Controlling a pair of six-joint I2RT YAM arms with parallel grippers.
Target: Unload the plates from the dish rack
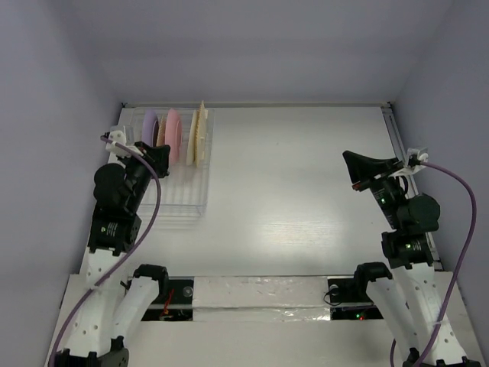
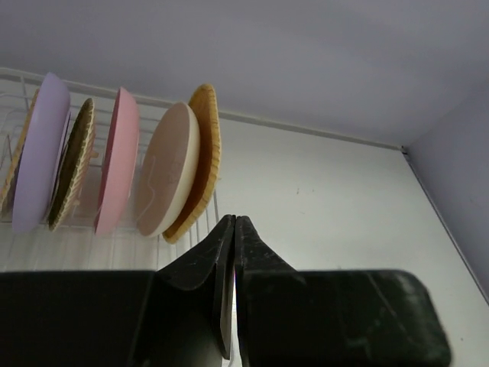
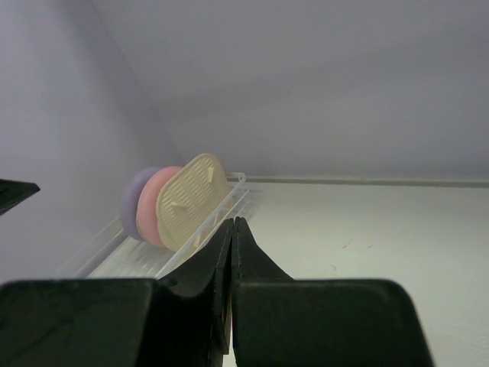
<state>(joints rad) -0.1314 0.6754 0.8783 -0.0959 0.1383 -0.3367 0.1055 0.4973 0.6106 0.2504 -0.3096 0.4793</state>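
The clear dish rack [image 1: 183, 200] stands at the table's back left. Plates stand on edge in its far end: purple [image 1: 150, 126], pink [image 1: 173, 134], cream [image 1: 192, 139] and orange [image 1: 202, 126]. The left wrist view shows purple [image 2: 40, 153], a dark textured one [image 2: 73, 162], pink [image 2: 118, 168], cream [image 2: 168, 170] and orange [image 2: 206, 134]. My left gripper [image 1: 162, 151] is shut and empty, just in front of the plates over the rack. My right gripper [image 1: 348, 158] is shut and empty, far right, pointing at the rack [image 3: 229, 195] and a ribbed rounded-square plate [image 3: 191, 200].
White table with walls at the back and both sides. A metal rail [image 1: 396, 138] runs along the right edge. A taped strip [image 1: 260, 290] lies between the arm bases at the near edge.
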